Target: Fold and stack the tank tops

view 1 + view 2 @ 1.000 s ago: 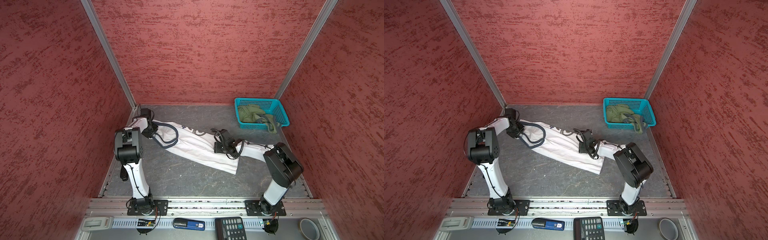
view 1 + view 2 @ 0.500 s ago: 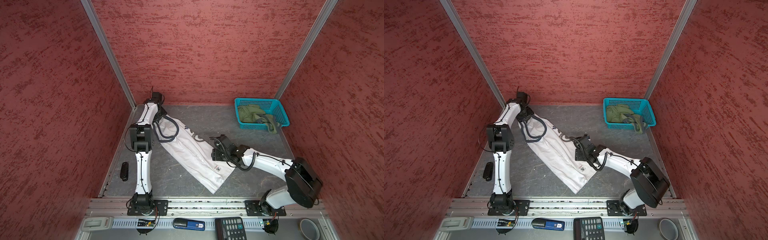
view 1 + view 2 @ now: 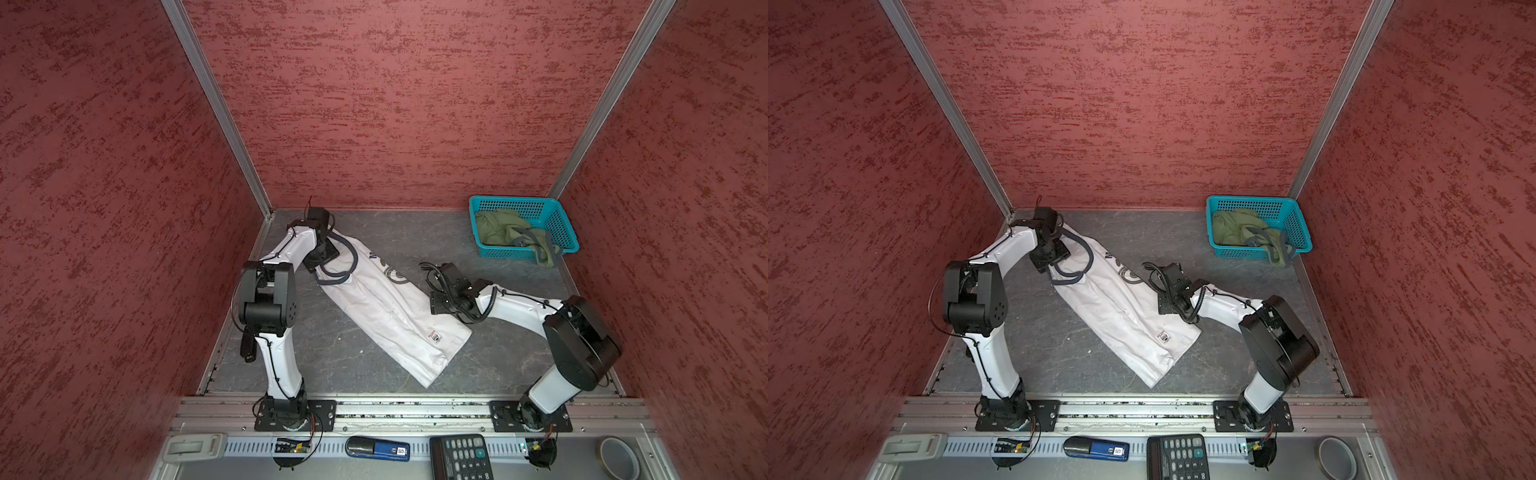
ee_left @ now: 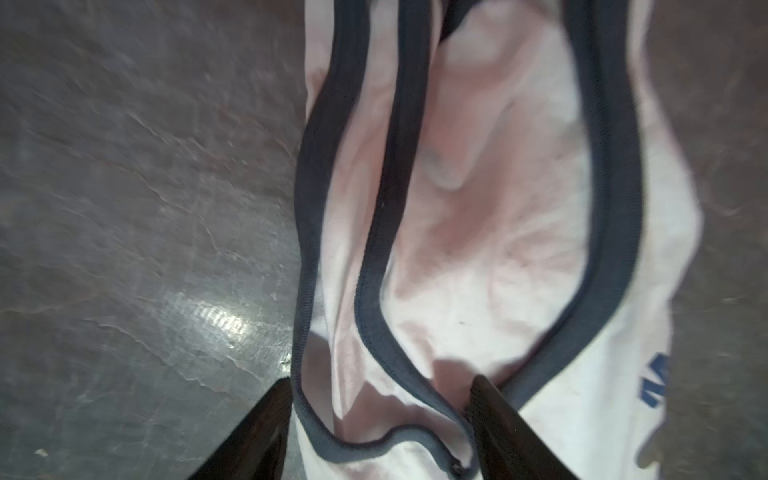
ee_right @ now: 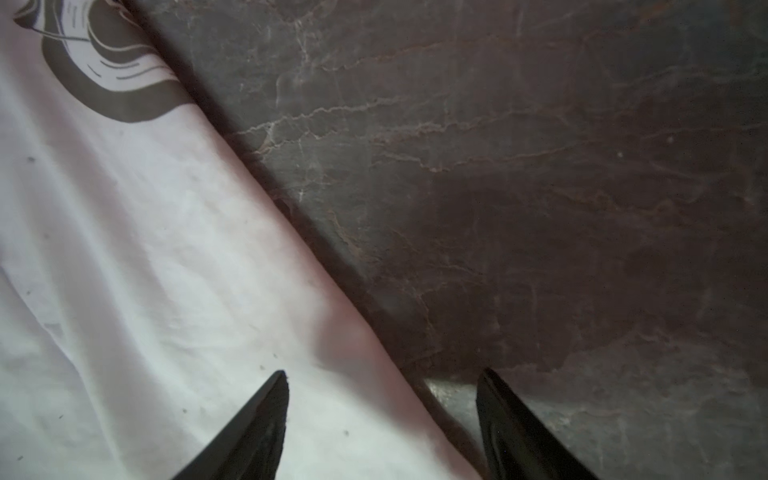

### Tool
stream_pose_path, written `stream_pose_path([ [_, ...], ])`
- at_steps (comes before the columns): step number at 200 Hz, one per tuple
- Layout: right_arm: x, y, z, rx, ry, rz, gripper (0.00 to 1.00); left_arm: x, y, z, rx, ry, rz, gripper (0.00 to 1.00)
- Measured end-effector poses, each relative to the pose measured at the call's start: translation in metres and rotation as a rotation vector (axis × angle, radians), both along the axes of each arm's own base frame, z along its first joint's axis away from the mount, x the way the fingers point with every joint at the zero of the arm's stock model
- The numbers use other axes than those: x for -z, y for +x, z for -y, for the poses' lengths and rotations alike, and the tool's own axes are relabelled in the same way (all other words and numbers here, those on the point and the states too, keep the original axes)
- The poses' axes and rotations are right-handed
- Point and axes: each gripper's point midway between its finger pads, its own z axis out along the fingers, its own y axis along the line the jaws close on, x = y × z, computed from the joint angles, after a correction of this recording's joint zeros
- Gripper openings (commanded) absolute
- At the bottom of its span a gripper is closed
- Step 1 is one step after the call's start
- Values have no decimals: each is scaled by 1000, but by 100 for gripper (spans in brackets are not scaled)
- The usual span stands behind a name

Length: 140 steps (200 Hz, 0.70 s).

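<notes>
The white tank top [image 3: 386,307] [image 3: 1113,307] with dark navy trim lies as a narrow band slanting across the grey table. Its straps point to the back left and its hem to the front. My left gripper [image 3: 322,259] [image 4: 382,386] is over the strap end, open, with a loop of navy trim lying loose between the fingers. My right gripper [image 3: 441,301] [image 5: 382,382] is open and straddles the shirt's right edge [image 5: 145,270], one finger over cloth and one over table. The olive green tank top [image 3: 505,232] [image 3: 1237,230] lies crumpled in the basket, part of it hanging over the front rim.
The teal basket [image 3: 561,224] stands at the back right corner. Red walls close in on three sides. Below the front rail lie a calculator [image 3: 461,455], a blue-black device [image 3: 376,449] and a tape roll [image 3: 619,457]. A small black object [image 3: 247,345] lies at the table's left edge.
The white tank top has swung from lying across the table to a steep slant, hem toward the front. Both arms have changed their elbow pose; the grippers stay at the strap end and right edge.
</notes>
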Motion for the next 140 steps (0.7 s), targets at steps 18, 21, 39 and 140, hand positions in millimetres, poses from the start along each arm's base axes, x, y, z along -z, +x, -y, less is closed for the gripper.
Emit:
stream_pose_path([
  [18, 4, -4, 0, -9, 1, -12, 69, 23, -8, 11, 12, -26, -51, 63],
  [21, 5, -5, 0, -11, 1, -16, 69, 26, -7, 11, 14, -27, -54, 62],
  [39, 16, -19, 1, -24, 0, -56, 66, 36, -2, 20, 31, -41, -54, 61],
  [140, 13, -126, -64, -160, 183, -192, 65, 23, 136, 141, 392, -100, 176, 70],
])
